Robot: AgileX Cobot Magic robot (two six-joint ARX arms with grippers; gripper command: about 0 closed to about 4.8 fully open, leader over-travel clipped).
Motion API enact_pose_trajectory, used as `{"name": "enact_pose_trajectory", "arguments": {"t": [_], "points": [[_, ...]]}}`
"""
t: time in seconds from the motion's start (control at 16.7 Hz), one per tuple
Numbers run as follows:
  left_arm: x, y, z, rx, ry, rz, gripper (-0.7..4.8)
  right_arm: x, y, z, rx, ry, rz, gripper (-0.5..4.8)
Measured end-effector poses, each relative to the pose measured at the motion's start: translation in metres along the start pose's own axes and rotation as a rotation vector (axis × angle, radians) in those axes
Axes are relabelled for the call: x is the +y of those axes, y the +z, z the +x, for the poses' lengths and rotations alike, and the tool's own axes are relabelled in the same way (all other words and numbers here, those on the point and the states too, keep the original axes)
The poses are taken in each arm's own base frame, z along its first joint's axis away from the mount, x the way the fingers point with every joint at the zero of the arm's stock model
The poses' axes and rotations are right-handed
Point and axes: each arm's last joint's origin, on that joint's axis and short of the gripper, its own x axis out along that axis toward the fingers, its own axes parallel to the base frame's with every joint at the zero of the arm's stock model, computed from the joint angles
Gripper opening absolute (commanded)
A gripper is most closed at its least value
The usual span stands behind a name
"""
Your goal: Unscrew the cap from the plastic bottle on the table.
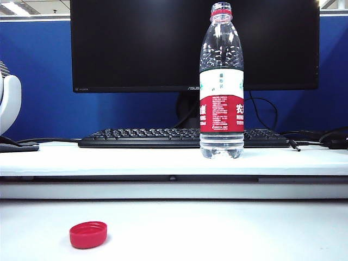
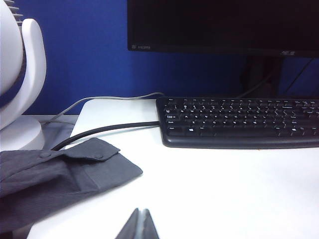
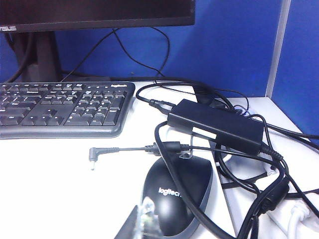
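Bottle [image 1: 221,81] stood uncapped right of centre on the counter's [image 1: 163,160] raised step; red cap [image 1: 88,234] lay lower left. My left tool [image 2: 139,225] and right tool [image 3: 142,221] were closed, empty.

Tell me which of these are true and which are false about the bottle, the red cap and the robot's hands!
1. The cap lies on the table, off the bottle. True.
2. The plastic bottle has tipped over. False: it stands upright on the raised shelf, in front of the keyboard.
3. The cap lies to the right of the bottle in the exterior view. False: it lies to the left and nearer the camera.
4. The left hand is shut, holding nothing. True.
5. The right hand grips the mouse. False: it is shut and empty, just near the mouse.
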Motion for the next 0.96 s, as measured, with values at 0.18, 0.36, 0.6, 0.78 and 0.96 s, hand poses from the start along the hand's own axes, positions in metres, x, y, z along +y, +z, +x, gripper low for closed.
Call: {"name": "enact_pose_trajectory", "arguments": {"t": [0.18, 0.36, 0.6, 0.78, 0.96], "points": [[0.0, 0.0, 0.0, 0.0, 0.0, 0.0, -0.04, 0.0004, 0.0002, 0.0, -0.002, 0.004, 0.0, -0.01], [0.0, 0.0, 0.0, 0.0, 0.0, 0.0, -0.04, 0.0003, -0.0009, 0.0, 0.009, 0.003, 0.0, -0.01], [0.0, 0.0, 0.0, 0.0, 0.0, 0.0, -0.04, 0.0003, -0.0009, 0.0, 0.009, 0.003, 0.0, -0.01], [0.0, 0.0, 0.0, 0.0, 0.0, 0.0, -0.04, 0.0003, -0.0009, 0.0, 0.009, 0.003, 0.0, -0.01], [0.0, 0.0, 0.0, 0.0, 0.0, 0.0, -0.04, 0.0003, -0.0009, 0.0, 0.009, 0.003, 0.0, -0.01]]}}
